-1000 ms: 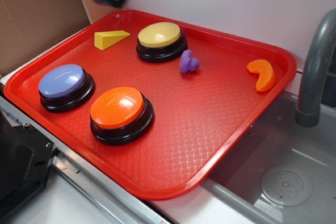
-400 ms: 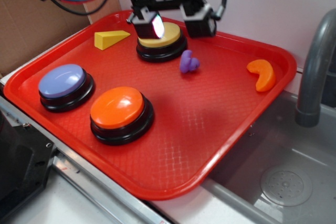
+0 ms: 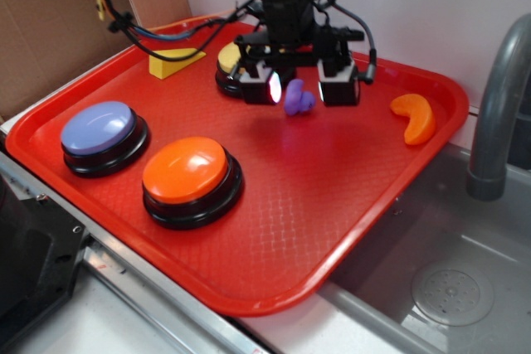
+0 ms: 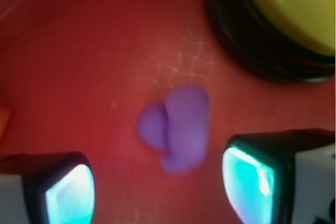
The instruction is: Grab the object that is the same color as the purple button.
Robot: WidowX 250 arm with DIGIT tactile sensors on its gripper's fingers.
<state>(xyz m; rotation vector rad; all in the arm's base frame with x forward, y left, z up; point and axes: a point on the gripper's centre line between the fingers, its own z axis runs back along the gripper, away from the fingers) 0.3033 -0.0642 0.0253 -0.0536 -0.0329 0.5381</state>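
With the tool (image 3: 299, 87) spread wide and hanging over the purple grape-cluster toy (image 3: 298, 99), the step in hand looks like the final lowering before a pinch. The toy lies on the red tray (image 3: 332, 196), upper middle of the exterior frame, just beside the yellow button (image 3: 228, 60) and well apart from the purple button (image 3: 99, 128) at the left. In the wrist view it sits between the two glowing fingertips (image 4: 71, 192), a little above their line. To do this well, I judge the tool should come straight down and centre on the toy's thicker lobe, keeping the finger nearer the yellow button clear of its black base. The toy is small, smooth plastic of rounded lobes, so it may squirt sideways; closing low should help. The tray has a fine waffle texture, and the orange crescent (image 3: 414, 118) lies off to the right.
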